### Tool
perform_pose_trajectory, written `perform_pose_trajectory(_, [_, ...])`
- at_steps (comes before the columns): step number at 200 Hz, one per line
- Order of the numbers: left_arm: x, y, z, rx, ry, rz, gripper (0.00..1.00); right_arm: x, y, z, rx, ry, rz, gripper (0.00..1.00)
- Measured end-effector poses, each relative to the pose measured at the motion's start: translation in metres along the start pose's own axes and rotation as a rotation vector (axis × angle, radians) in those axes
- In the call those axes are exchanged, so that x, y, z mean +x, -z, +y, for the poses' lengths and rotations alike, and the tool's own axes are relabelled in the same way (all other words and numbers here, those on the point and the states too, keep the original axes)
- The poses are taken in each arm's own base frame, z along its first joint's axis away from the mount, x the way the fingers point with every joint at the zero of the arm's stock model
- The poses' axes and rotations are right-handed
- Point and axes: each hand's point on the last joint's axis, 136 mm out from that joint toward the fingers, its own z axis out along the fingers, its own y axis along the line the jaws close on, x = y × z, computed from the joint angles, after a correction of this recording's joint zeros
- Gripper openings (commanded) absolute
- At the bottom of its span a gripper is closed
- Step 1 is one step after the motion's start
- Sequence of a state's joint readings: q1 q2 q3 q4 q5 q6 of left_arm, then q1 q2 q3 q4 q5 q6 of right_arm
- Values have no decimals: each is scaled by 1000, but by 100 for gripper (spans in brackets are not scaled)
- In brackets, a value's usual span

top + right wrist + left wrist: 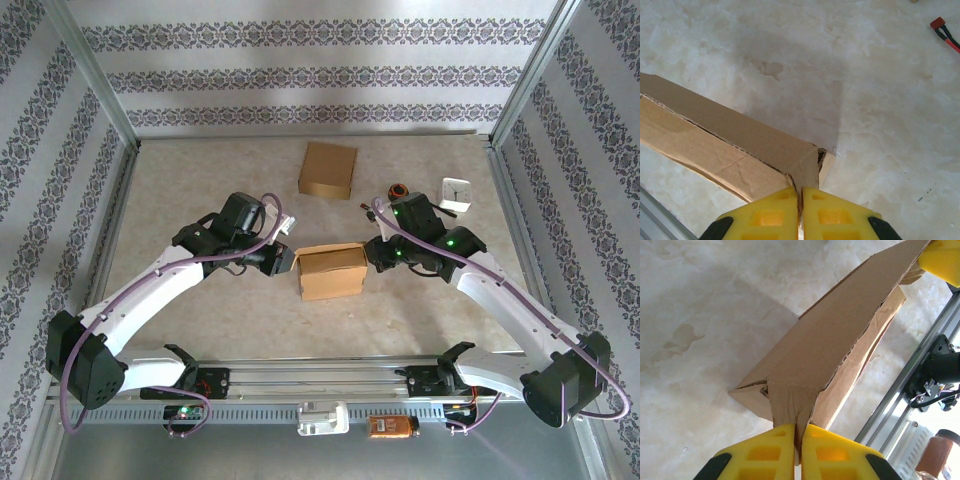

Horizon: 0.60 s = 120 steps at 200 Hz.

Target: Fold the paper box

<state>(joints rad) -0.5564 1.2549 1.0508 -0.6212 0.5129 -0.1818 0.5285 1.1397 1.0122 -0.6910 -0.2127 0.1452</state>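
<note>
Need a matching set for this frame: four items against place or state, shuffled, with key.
Items:
1. left gripper
2. far box
3. white cube
4. orange bottle

Place or state:
A. at the near edge, in front of the rail
B. shut on a flap of the centre box
C. alone toward the back wall
D. right of the far box, beyond the right arm

Pairs: 1-B, 2-C, 3-D, 4-A
</note>
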Motion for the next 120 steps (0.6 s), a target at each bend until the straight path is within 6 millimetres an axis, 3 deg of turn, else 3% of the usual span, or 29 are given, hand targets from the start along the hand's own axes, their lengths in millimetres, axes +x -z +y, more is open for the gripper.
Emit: perform_pose_trajectory(120, [-10, -7, -4, 47, 162, -54, 8, -1, -2, -1, 19, -269, -53, 10])
